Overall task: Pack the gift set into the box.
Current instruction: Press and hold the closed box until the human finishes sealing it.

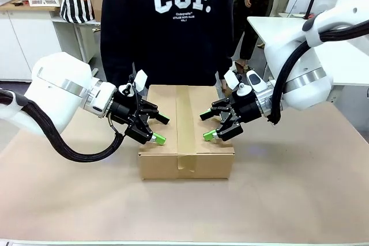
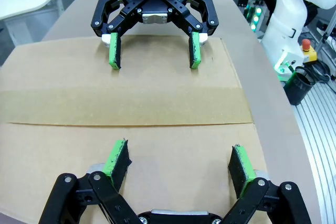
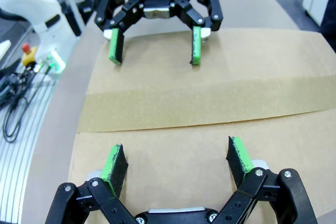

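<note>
The box (image 1: 185,133) sits closed and taped near the worktop's (image 1: 300,188) far edge, before the person (image 1: 167,27), looking stiff and light enough to lift by its short sides, while the left gripper (image 1: 154,129) and right gripper (image 1: 209,126) hover above it, fingers spread, grasping nothing.

"CGP." on sweatshirt (image 1: 167,21); "ROBOTIQ" on tool (image 2: 155,56).

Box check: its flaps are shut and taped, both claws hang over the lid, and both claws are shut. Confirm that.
Not quite. The box is shut and taped, but the left claw and the right claw over its lid are open, as both wrist views show.
</note>
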Controlling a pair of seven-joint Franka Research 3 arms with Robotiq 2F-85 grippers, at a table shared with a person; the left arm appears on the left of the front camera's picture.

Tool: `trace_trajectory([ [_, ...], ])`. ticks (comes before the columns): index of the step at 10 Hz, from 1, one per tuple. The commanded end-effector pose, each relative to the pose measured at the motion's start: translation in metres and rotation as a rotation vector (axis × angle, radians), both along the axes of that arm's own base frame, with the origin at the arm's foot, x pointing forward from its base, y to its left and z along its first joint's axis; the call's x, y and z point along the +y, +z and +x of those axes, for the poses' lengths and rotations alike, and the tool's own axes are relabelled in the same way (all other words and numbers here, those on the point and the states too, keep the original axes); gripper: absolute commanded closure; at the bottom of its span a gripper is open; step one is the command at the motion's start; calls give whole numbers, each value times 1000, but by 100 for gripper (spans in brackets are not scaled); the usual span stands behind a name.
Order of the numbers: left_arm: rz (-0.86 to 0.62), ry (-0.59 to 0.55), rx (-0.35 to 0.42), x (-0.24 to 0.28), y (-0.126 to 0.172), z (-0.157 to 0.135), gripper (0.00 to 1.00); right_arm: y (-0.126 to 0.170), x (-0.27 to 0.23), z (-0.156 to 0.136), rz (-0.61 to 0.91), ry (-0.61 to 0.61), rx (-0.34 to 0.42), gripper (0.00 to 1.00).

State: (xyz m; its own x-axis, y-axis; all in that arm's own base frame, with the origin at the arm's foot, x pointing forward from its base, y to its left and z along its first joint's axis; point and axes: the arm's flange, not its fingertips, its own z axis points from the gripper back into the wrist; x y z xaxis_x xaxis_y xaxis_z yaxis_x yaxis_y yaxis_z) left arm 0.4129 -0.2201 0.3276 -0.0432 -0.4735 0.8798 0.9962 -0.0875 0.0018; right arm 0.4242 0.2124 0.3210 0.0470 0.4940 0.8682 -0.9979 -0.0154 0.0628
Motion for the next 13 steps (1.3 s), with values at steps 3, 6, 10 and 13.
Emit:
trace_trajectory([
  [3,-3,2,12,1,-1,0,0,-1,-1,-3,-8,2,0,0],
  [6,0,0,0,0,0,0,0,0,0,0,0,0,0,0],
  [10,-127,33,390,34,69,-39,0,85,-31,-32,-106,32,255,0],
  [13,-53,48,596,68,104,-75,0,126,-96,-49,22,-139,588,0],
])
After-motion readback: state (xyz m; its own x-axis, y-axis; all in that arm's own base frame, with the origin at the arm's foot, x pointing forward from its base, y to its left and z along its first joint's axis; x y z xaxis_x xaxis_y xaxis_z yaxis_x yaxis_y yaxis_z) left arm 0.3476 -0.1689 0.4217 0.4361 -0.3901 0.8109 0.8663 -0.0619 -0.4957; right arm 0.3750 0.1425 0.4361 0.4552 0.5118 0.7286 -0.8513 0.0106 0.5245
